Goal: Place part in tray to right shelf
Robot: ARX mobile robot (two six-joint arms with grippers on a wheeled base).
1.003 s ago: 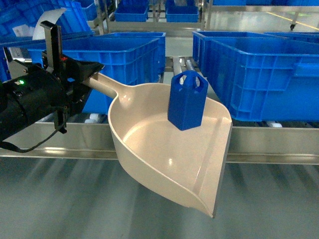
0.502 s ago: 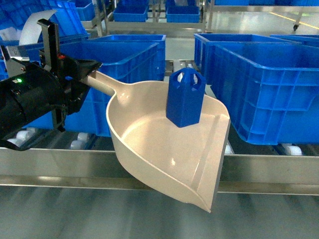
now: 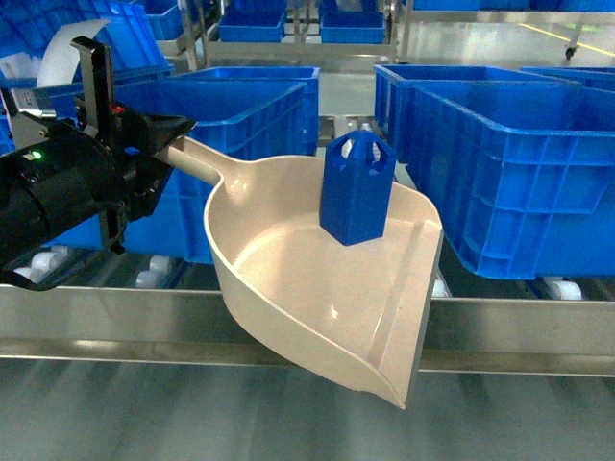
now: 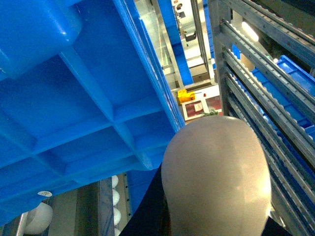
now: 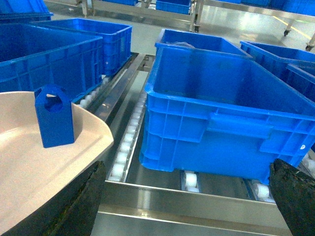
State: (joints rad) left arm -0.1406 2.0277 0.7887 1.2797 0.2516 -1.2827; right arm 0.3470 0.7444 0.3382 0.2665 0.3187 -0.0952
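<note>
The left gripper pinches the handle of the tray; the part stands upright inside it, above the right shelf's front rail. The right gripper's fingers are spread wide, holding nothing.

The tray is smooth, shiny cream plastic, the part is blue plastic, and the right shelf is shiny metal.

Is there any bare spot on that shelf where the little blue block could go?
A narrow lane of white rollers lies open between the left crate and the right crate, behind the front rail. Elsewhere crates crowd the shelf. The block stands in the scoop.
</note>
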